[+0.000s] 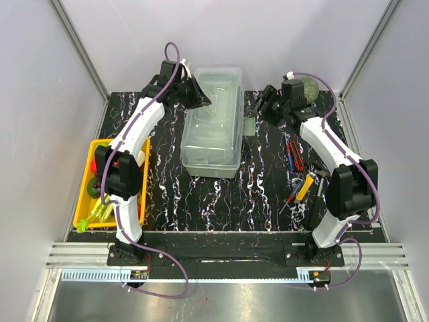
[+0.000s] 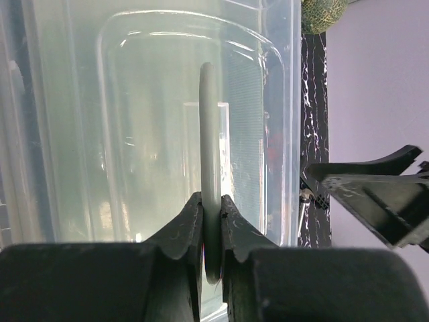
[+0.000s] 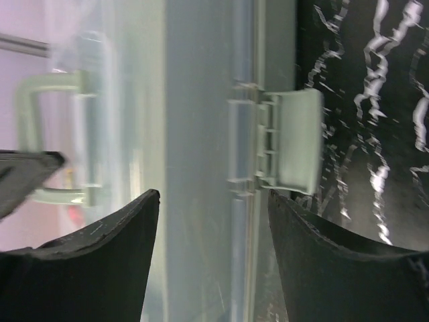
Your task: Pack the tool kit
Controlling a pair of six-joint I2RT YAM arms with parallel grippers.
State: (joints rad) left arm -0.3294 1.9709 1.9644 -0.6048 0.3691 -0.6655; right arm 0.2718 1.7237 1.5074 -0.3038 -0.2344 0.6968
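Left gripper [image 2: 211, 201] pinching the pale grey-green lid handle [image 2: 210, 134] of the large translucent plastic toolbox [image 1: 213, 127] | contents beneath blurred (one red smudge) | right gripper [image 3: 214, 201] spread, facing the box's side latch [image 3: 291, 141] | red, blue and yellow hand tools [image 1: 296, 171] loose behind it, toward its base

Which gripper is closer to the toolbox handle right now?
Left. The left gripper is shut on the handle on top of the toolbox; the right gripper is open beside its right side, facing the latch.
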